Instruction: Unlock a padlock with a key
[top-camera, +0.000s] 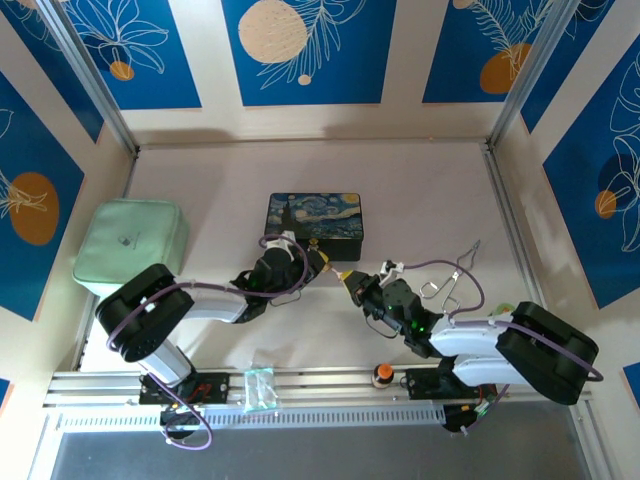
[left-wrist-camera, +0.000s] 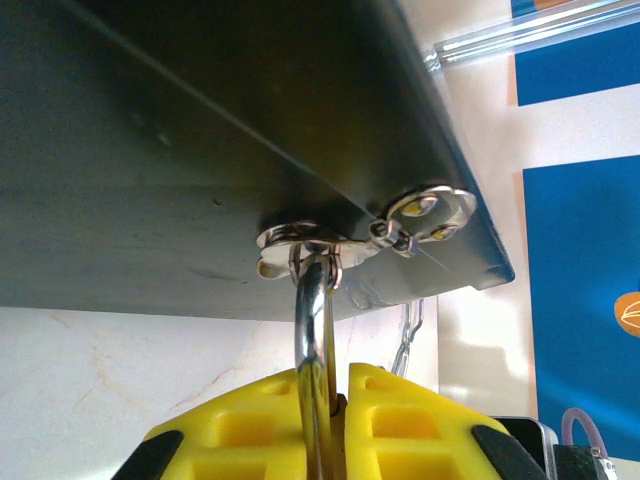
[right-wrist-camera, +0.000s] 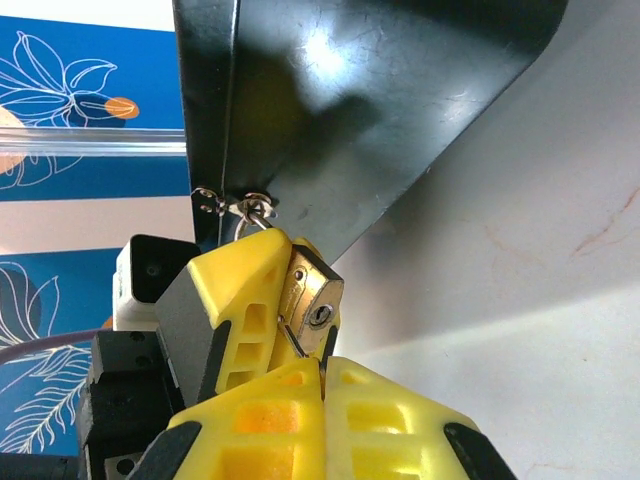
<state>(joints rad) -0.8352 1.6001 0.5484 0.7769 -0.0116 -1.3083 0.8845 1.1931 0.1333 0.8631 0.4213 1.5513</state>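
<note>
The right gripper (right-wrist-camera: 322, 368) is pressing its fingers (right-wrist-camera: 395, 420) together just below the padlock (right-wrist-camera: 312, 292), any key hidden between them, calling for a straight, gentle push into the keyhole (right-wrist-camera: 320, 316) while the left gripper (left-wrist-camera: 325, 390) is pinching the brass body steady at the box (left-wrist-camera: 200, 120) hasp (left-wrist-camera: 300, 240).

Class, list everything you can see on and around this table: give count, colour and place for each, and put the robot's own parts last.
box: one, dark, painted lid, table centre.
padlock: one, brass, silver shackle, hooked through the box's clasp.
key: one, silvery, just under the padlock's keyhole.
pouch: one, mint green, table's left side.
wire loops: several, silver, right of the box.
knob: one, orange-topped, near rail.
clear packet: one, transparent, near rail.
left end effector: one, yellow, shut on the padlock.
right end effector: one, yellow, shut, apparently on the key.
</note>
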